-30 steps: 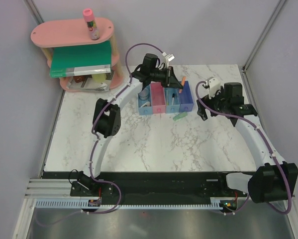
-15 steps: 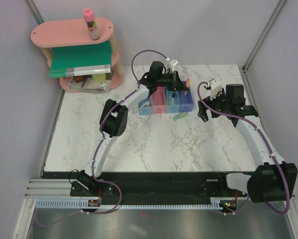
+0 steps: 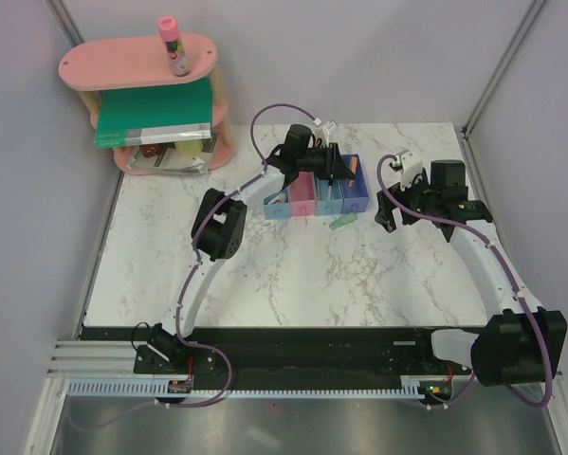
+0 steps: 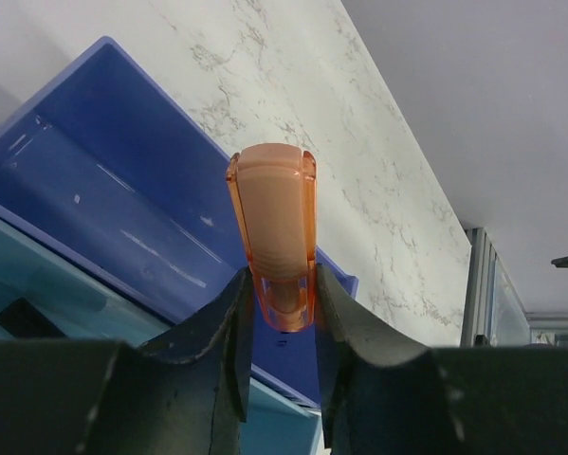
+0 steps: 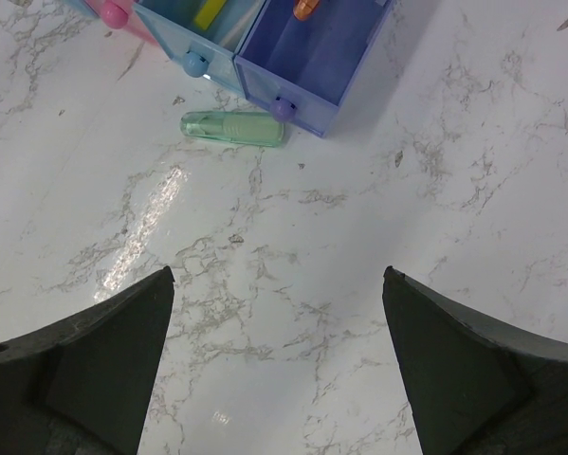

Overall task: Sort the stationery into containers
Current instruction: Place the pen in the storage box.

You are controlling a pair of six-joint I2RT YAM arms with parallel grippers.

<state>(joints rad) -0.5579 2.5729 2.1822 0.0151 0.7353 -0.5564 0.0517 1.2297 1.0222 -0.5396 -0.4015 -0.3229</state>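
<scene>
Here the left claw (image 4: 282, 284) is closed narrow on the orange-tipped piece (image 4: 271, 227), holding it over the darker blue bin (image 4: 94, 199) at the right end of the row of bins (image 3: 302, 201). The right claw (image 5: 276, 275) hangs spread wide above the marble surface (image 5: 293, 313), gripping nothing. A pale green eraser-like bit (image 5: 232, 128) lies on the surface just beside the darker blue bin's front.

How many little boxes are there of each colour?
Light blue boxes: 2
Pink box: 1
Dark blue box: 1
Total: 4
</scene>
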